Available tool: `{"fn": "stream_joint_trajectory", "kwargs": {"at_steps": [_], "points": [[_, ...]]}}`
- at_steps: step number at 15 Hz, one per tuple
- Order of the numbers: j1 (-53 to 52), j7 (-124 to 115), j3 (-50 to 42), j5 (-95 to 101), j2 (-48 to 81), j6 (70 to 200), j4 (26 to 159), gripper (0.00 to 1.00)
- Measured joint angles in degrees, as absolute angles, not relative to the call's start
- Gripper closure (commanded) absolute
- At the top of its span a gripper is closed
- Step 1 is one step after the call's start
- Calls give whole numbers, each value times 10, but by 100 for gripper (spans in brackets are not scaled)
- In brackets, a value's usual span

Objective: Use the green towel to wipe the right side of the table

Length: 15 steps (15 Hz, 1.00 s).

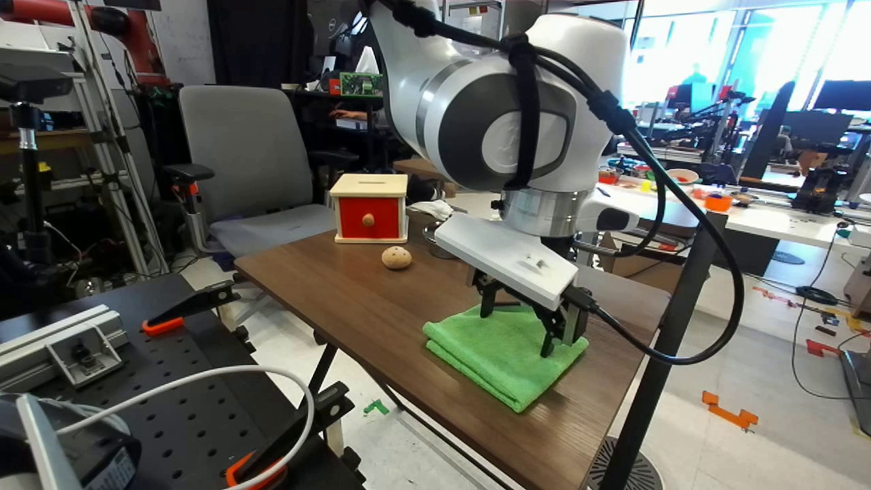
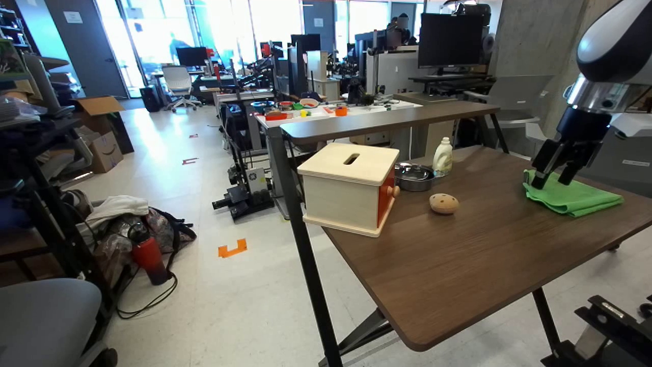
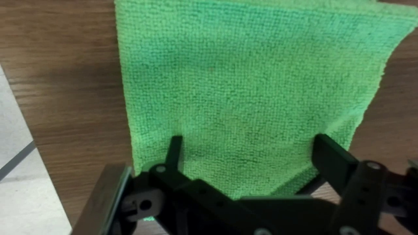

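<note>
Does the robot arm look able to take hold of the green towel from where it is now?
Probably yes. The arm is over the green towel, its jaws stand open just above or on it, and nothing visible blocks the way.

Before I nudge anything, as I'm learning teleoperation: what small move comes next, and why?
I'd probably close the gripper gently on the green towel: the wrist view shows its fingers wide apart above the cloth, and in both exterior views their tips look at or very near it, though I can't confirm contact.
</note>
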<state>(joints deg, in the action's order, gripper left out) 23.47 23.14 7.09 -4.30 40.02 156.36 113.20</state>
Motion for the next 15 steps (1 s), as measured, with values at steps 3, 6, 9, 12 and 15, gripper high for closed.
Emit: {"fn": "stream_joint_trajectory", "kwargs": {"at_steps": [3, 6, 9, 12, 15], "points": [[228, 209, 60, -43, 409, 1563, 1106, 0], [217, 178, 48, -43, 434, 1559, 1060, 0], [203, 143, 34, -43, 472, 1543, 999, 0], [191, 116, 23, -43, 504, 1530, 946, 0], [189, 111, 22, -43, 508, 1531, 927, 0]]}}
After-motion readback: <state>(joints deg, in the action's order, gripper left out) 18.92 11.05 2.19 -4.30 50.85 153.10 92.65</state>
